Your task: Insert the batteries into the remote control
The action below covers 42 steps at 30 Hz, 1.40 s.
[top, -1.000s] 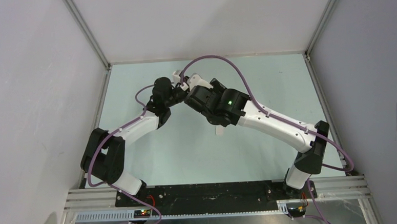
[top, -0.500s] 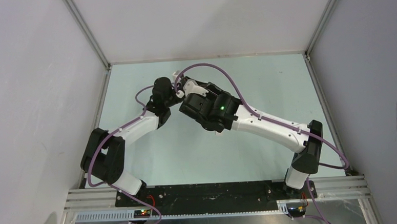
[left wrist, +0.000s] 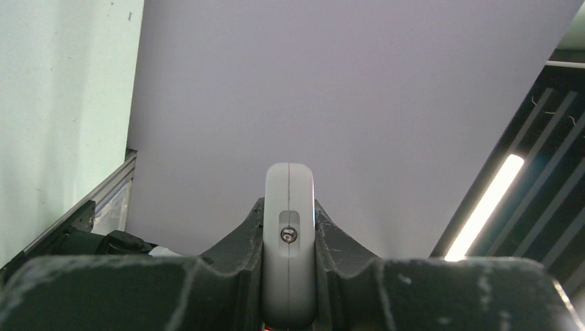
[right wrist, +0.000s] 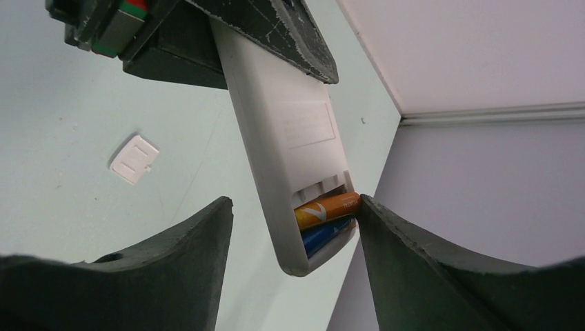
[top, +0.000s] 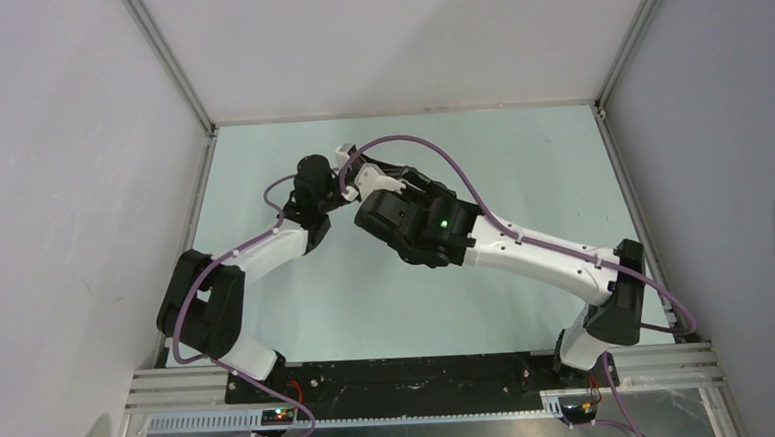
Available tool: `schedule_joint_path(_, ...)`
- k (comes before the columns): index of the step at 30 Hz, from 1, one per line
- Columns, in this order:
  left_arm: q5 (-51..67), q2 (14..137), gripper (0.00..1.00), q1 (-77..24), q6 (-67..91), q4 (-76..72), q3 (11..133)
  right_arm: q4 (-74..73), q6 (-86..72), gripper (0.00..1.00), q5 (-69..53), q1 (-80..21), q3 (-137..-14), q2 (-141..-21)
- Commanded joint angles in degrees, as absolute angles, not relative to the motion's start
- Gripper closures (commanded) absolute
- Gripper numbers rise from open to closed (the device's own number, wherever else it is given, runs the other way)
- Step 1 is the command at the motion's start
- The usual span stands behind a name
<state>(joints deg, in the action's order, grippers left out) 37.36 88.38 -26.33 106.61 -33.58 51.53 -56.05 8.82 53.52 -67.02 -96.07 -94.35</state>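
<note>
A: Fingers of the left gripper (left wrist: 290, 289) clamp the remote (right wrist: 293, 148) edge-on; in the left wrist view its narrow white end (left wrist: 290, 241) stands up between the pads.

B: Right gripper (right wrist: 293, 276)?

A: Jaws apart, straddling the remote's open end. One fingertip (right wrist: 386, 234) touches the orange battery (right wrist: 328, 209); the other is clear of the remote.

B: Batteries?

A: Both in the open compartment, plain back facing the right wrist camera. Orange tilts up out of its slot; blue (right wrist: 324, 234) lies just beside it, lower.

B: Anything else?

A: Small white cover (right wrist: 134, 158) flat on the table (right wrist: 69, 227), apart from the remote.
</note>
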Motion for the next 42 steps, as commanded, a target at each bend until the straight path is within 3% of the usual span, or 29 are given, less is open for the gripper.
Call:
schedule_joint_path(1, 37.0, 83.6, 1.0, -25.2, 115.1, -46.3, 53.9, -53.2, 9.6, 0.3, 45.8, -68.4, -94.1, -93.7)
schedule_joint_path(15, 37.6, 83.4, 1.0, -25.0, 120.0, -49.0, 53.7, -45.9, 19.9, 0.27, 42.7, -70.5, -84.1, -90.1)
schedule_joint_path(26, 36.3, 82.5, 1.0, -25.0, 116.8, -49.3, 52.3, -46.3, 17.1, 0.17, 38.2, -68.8, -85.5, -87.7)
schedule_joint_path(42, 37.5, 81.7, 1.0, -25.1, 107.5, -46.3, 52.4, -50.4, 2.6, 0.12, 10.3, -54.4, -92.5, -81.6)
